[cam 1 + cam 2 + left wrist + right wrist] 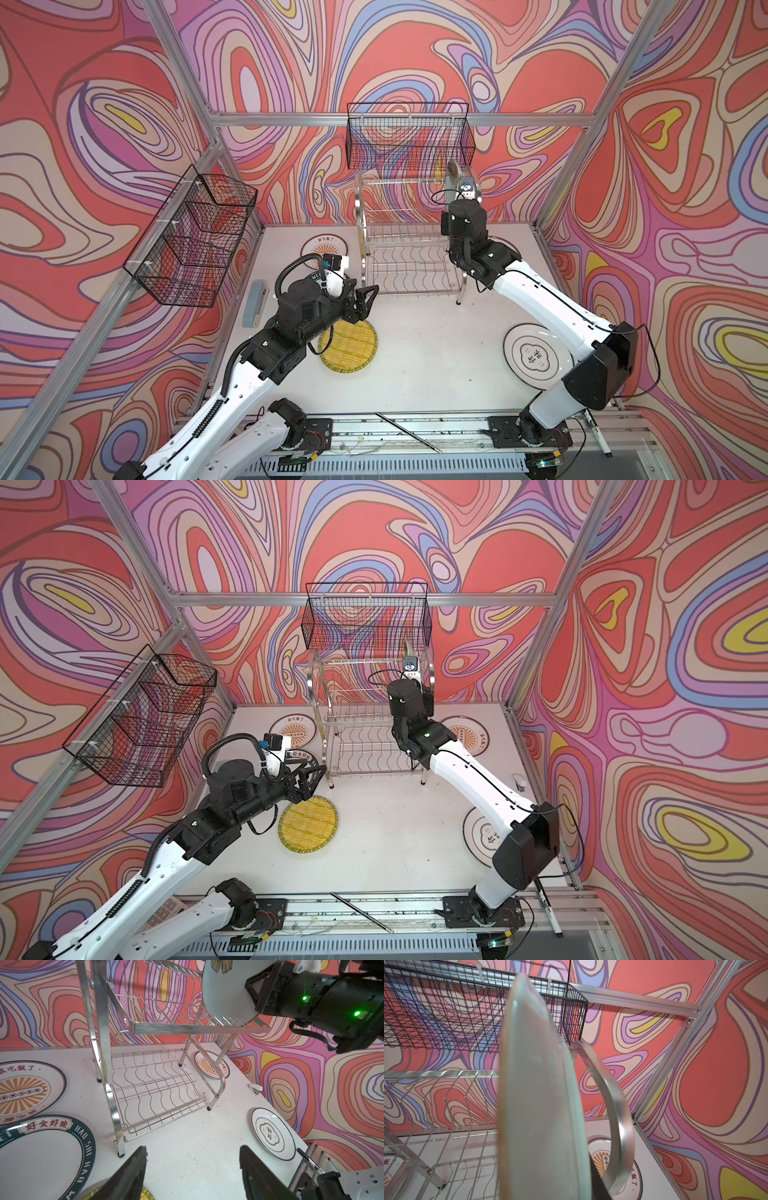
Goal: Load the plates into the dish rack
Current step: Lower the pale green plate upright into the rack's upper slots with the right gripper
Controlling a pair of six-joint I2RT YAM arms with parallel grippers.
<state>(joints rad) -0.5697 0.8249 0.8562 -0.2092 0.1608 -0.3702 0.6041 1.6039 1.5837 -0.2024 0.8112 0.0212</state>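
The chrome dish rack (409,232) (158,1084) stands at the back of the table. My right gripper (252,989) is shut on the pale aqua plate (454,174) (226,995) (537,1095), which it holds on edge over the right end of the rack's upper tier. My left gripper (370,293) (193,1151) hangs open and empty above the table, in front of the rack. Under it lies the yellow plate (348,343). Flat on the table lie the green-lettered plate (41,1157), two orange-sunburst plates (25,1088) (610,1159) and the black-ringed plate (536,353).
Black mesh baskets hang on the back wall (409,137) and the left wall (195,237). A blue-grey case (255,303) lies at the table's left edge, a small white object (255,1088) at its right edge. A metal rod (409,432) and a marker (596,432) lie on the front rail.
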